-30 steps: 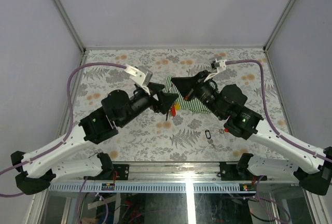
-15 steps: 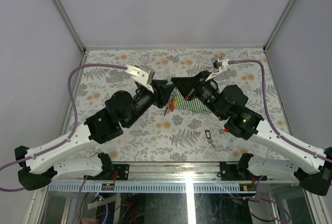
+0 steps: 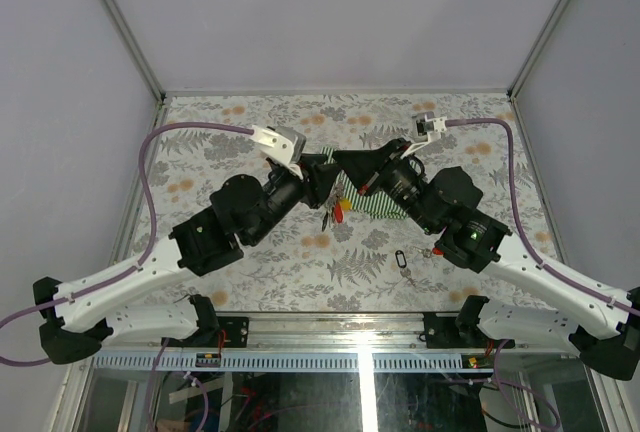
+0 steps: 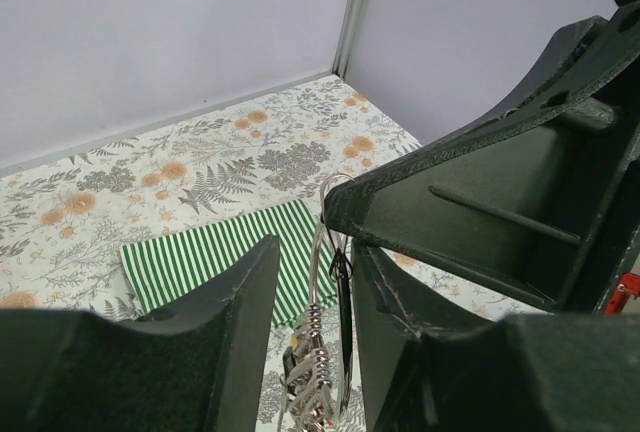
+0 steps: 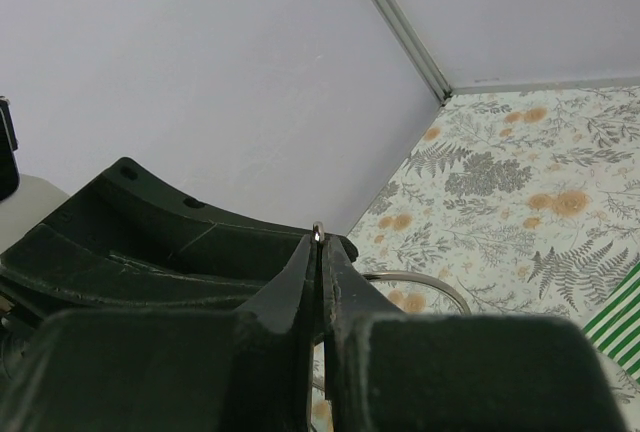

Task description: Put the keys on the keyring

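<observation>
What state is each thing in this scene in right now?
keyring: held up, hanging above the table.
right gripper: shut on the keyring's wire.
left gripper: fingers apart around the hanging keyring; grip unclear.
black-tagged key: loose on the table, not on the ring.
red-tagged key: loose on the table, partly hidden.
striped cloth: lying flat.

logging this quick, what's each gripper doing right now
left gripper: jaws apart around the keys, grip cannot be told
right gripper: shut on the keyring
</observation>
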Controlling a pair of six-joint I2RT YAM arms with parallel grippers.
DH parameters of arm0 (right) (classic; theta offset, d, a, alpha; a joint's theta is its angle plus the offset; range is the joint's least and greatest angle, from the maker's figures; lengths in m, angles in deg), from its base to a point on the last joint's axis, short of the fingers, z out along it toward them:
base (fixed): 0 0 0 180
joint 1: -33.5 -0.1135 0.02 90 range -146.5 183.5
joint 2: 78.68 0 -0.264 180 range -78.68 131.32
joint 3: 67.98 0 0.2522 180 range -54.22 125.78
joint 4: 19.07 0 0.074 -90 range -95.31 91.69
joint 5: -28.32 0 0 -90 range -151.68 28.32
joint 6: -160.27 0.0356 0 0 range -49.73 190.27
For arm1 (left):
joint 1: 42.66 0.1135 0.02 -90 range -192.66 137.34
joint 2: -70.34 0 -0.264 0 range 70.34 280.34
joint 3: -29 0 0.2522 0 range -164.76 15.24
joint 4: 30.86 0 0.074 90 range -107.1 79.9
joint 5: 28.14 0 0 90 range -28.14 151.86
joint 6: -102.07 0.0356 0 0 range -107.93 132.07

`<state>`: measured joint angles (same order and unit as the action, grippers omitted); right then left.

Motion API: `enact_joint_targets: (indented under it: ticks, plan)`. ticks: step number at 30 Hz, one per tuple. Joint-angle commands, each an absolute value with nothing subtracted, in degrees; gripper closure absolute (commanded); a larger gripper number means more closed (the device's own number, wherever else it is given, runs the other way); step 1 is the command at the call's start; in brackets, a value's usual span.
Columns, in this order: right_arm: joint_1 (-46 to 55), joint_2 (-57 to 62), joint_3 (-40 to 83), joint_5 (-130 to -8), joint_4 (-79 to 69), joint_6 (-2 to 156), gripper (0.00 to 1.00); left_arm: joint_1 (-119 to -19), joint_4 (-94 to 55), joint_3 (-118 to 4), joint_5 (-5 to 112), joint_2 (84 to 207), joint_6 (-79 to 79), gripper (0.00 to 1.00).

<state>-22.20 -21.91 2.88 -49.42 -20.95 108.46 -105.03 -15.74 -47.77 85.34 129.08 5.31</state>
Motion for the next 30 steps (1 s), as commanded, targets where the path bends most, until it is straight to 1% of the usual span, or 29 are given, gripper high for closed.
enact_joint_targets:
  ticks: [1,2,4,5,6,7,9,10,11,14,15,17,18,22,26,30]
  plan:
    - [-22.1,-24.0,3.5,-50.8,-27.2,109.9,1.0,-105.3,-19.9,-49.3,86.6,129.4,5.8,0.67]
    - [-22.1,-24.0,3.4,-50.9,-27.2,109.9,1.0,-105.3,-19.9,-49.4,86.7,129.3,5.8,0.69]
    - [-22.1,-24.3,3.1,-51.1,-27.4,109.9,1.0,-105.3,-19.9,-49.6,87.0,129.4,5.7,0.78]
    - [-22.1,-24.4,3.0,-51.2,-27.4,110.0,1.0,-105.3,-20.0,-49.7,87.4,129.5,5.5,0.84]
    - [-22.1,-24.5,2.8,-51.5,-27.6,109.8,1.0,-105.3,-19.8,-50.0,88.1,129.5,4.9,0.93]
    - [-22.1,-24.7,2.7,-51.7,-27.9,109.6,1.0,-105.3,-19.7,-50.2,89.0,129.5,4.3,0.99]
    - [-22.1,-25.2,2.4,-52.5,-28.5,108.7,1.0,-105.2,-20.3,-49.9,89.1,129.1,4.2,1.0]
    - [-22.2,-25.4,2.4,-53.0,-28.7,108.1,0.98,-105.3,-20.9,-49.4,89.2,128.6,4.3,1.0]
    - [-22.1,-25.6,2.5,-53.5,-28.8,107.4,0.93,-105.3,-21.9,-48.6,89.2,127.9,4.7,1.0]
    - [-22.2,-27.1,2.7,-54.6,-28.8,104.8,0.71,-105.3,-24.9,-45.9,89.0,126.0,7.8,1.0]
    - [-22.1,-27.7,2.8,-54.6,-28.5,103.8,0.65,-105.3,-25.2,-45.3,88.0,125.4,9.7,1.0]
    - [-22.1,-29.1,2.7,-54.1,-27.5,102.1,0.59,-105.3,-25.5,-44.1,86.4,124.5,13.1,1.0]
    - [-22.1,-29.8,2.7,-53.7,-26.9,101.3,0.56,-105.3,-25.9,-43.6,85.8,124.1,14.8,1.0]
    - [-22.1,-31.5,3.2,-52.9,-23.0,98.5,0.53,-105.3,-28.2,-40.9,81.6,122.0,22.3,1.0]
    - [-22.1,-32.1,5.2,-54.1,-16.7,96.0,0.51,-105.3,-32.4,-36.7,76.8,119.5,29.5,1.0]
    - [-22.1,-31.9,7.1,-55.8,-10.8,93.4,0.5,-105.3,-31.2,-35.5,72.9,118.2,36.4,1.0]
